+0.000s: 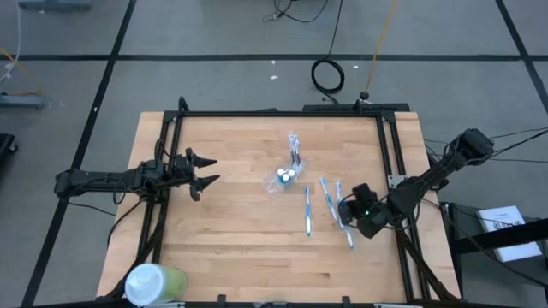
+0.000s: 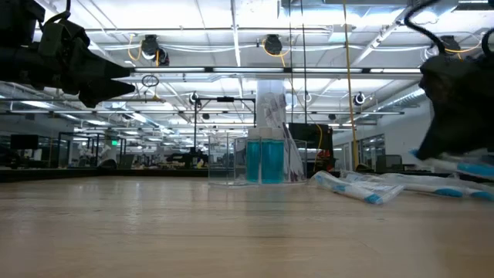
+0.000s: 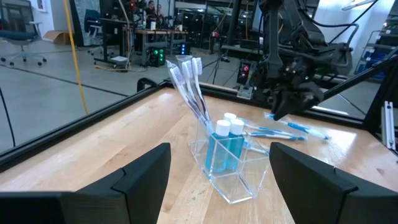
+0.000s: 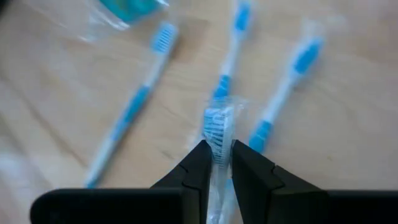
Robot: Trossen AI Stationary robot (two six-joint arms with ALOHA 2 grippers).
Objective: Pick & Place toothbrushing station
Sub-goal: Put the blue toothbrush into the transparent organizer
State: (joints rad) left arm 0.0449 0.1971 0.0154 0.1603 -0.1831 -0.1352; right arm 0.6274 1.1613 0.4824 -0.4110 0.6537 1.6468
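your right claw [image 4: 216, 163] is pinched shut on the bristle end of a wrapped toothbrush [image 4: 217, 134], down near the right edge of the worktop [image 1: 231, 239]; in the high view that right claw [image 1: 349, 212] sits over the loose brushes. three more toothbrushes [image 1: 308, 211] lie flat on the wood just beside it, well apart from the clear cup [image 3: 227, 168], which stands near the middle of the worktop with three brushes [image 3: 189, 81] upright in it and the small teal tubes [image 3: 222, 146] tucked inside. your left claw [image 1: 199, 169] waits with its jaws spread wide and empty, out toward the left edge and facing the cup. expect the brush to be very light, with a slim handle that likely flexes a little, and its thin wrapper looks slippery and crinkly, so a hold on film alone may slide. the head end is a poor lever: the long handle can droop or swing. a grip nearer mid-handle would probably carry it steadier. the cup seems thin-walled and tippy, so lower brushes into it gently. the green cup with a white lid [image 1: 154, 282] sits at the near left corner, apart from all this.
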